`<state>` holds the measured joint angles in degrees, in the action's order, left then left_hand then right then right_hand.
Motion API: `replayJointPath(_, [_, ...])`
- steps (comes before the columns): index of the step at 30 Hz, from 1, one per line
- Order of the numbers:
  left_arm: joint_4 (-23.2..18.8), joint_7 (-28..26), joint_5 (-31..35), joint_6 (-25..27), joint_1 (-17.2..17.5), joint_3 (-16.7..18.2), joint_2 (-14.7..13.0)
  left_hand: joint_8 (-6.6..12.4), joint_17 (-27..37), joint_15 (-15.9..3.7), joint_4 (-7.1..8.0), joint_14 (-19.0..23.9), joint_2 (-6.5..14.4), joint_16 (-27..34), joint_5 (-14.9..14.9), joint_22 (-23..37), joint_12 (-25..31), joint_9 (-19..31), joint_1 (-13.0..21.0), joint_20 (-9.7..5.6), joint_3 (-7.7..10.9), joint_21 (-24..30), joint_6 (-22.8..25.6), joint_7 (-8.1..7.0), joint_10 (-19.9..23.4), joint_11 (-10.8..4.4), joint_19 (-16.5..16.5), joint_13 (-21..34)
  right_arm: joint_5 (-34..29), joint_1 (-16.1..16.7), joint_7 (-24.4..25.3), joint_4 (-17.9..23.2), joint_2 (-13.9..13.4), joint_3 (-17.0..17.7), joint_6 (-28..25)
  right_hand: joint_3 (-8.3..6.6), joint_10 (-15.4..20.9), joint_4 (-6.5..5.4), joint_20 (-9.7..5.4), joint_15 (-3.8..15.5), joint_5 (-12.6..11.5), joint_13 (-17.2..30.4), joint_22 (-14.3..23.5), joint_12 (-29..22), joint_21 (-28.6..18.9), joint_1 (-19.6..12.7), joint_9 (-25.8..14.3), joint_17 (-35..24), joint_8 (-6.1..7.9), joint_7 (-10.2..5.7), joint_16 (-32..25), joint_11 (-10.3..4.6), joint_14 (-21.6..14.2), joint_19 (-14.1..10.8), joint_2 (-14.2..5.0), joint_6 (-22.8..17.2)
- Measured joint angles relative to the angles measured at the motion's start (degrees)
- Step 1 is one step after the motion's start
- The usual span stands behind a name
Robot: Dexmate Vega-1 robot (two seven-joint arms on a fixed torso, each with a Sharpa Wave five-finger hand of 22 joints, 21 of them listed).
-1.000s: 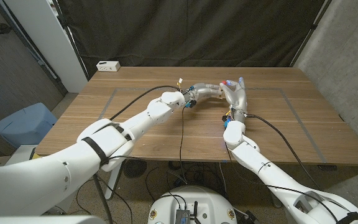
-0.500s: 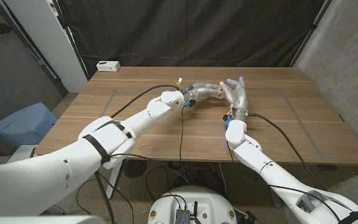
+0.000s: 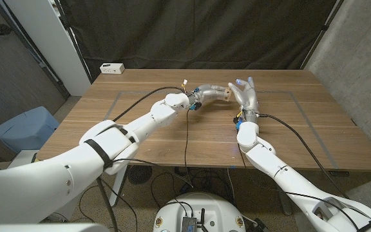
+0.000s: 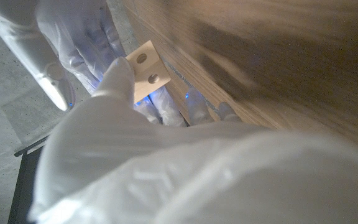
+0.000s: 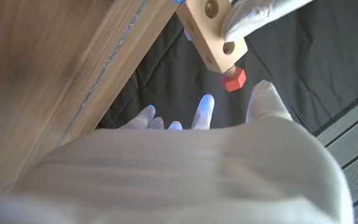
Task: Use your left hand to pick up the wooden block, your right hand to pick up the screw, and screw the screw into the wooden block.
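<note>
Wooden block (image 5: 215, 32): pale unfinished wood, smooth, matt, with drilled holes. Screw (image 5: 233, 79): red, matt, plastic in appearance. Table (image 3: 172, 135): brown wood-grain top, smooth, low sheen. Left hand (image 3: 212, 94) and right hand (image 3: 246, 95): covered in pale, slightly glossy material. Arm shells: smooth glossy white plastic. Backdrop: black matt cloth.

A wooden counter (image 3: 140, 138) is backed by a black curtain (image 3: 198, 32); a white box (image 3: 112, 67) is set at its far corner; a blue bin (image 3: 24, 129) is seen beside it.

One wooden block (image 5: 213, 34), one red screw (image 5: 233, 80), one white box (image 3: 112, 67), two hands.
</note>
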<state>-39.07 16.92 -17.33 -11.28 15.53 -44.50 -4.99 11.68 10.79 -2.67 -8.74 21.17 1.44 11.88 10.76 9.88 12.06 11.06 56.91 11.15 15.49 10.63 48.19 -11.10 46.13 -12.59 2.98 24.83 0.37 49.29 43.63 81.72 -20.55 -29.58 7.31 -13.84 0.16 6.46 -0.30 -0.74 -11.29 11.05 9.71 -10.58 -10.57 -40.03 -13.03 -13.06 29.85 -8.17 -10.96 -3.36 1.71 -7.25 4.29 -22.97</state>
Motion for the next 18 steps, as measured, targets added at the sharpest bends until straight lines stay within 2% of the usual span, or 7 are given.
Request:
replayJointPath(4, [0.00, 0.31, 0.04, -0.70, 0.00, 0.00, 0.00, 0.00, 0.00, 0.00, 0.00, 0.00, 0.00, 0.00, 0.00, 0.00, 0.00, 0.02, 0.00, 0.00, 0.00, 0.00, -0.09, -0.08, 0.00, 0.00, 0.00, 0.00, 0.00, 0.19, 0.00, 1.16, -0.82, 0.24, 0.00, -0.04, -0.19, -0.04, 0.00, -0.28, 0.00, 0.00, 0.00, 0.00, 0.00, 0.29, 0.26, 0.00, -0.22, 0.09, 0.00, 0.19, 0.28, 0.00, -0.16, 0.50])
replayJointPath(5, [0.00, 0.46, 0.06, -1.06, 0.00, 0.00, 0.00, 0.00, 0.00, 0.00, 0.00, 0.00, 0.00, 0.00, 0.00, 0.00, 0.00, 0.02, 0.00, 0.00, 0.00, 0.00, -0.09, -0.08, 0.00, 0.00, 0.00, 0.00, 0.31, 0.29, -1.93, 1.90, -1.39, 0.40, -2.05, -0.04, -0.16, -0.04, 0.00, -0.28, 0.00, 0.00, 0.00, 0.00, 0.00, 0.29, 0.26, 0.00, -0.21, 0.14, 0.00, 0.22, 0.28, 0.00, -0.16, 0.80])
replayJointPath(6, [1.69, 0.67, 0.09, -1.47, -0.62, 0.02, 0.24, -0.01, 0.00, 0.00, 0.00, 0.00, 0.00, 0.00, 0.00, 0.00, 0.00, 0.02, 0.00, 0.00, 0.00, 0.00, -0.09, -0.08, 0.00, 0.00, 0.00, 0.00, 0.36, 0.38, -2.14, 2.32, -1.78, 0.50, -2.20, -0.04, 0.05, -0.04, 0.10, -0.49, 0.00, 0.00, 0.00, 0.00, 0.00, 0.30, 0.25, 0.00, -0.47, 0.07, 0.00, 0.43, 0.49, 0.10, -0.16, 0.90])
replayJointPath(18, [4.08, 1.47, 0.26, -3.66, -1.44, 0.13, 0.89, -0.02, 0.00, 0.00, -0.06, 0.00, 0.00, 0.00, 0.00, 0.00, 0.00, 0.01, 0.00, 0.00, -0.06, 0.00, -0.10, -0.08, 0.00, 0.00, 0.00, 0.00, 0.78, 1.29, -5.64, 6.47, -5.35, 1.39, -4.16, 0.20, 0.23, -0.27, 0.42, -0.80, 0.00, 0.00, 0.00, -0.45, -0.29, 1.30, 0.53, 0.30, -1.06, 0.79, 0.00, 1.24, 0.80, -0.23, -0.36, 1.61])
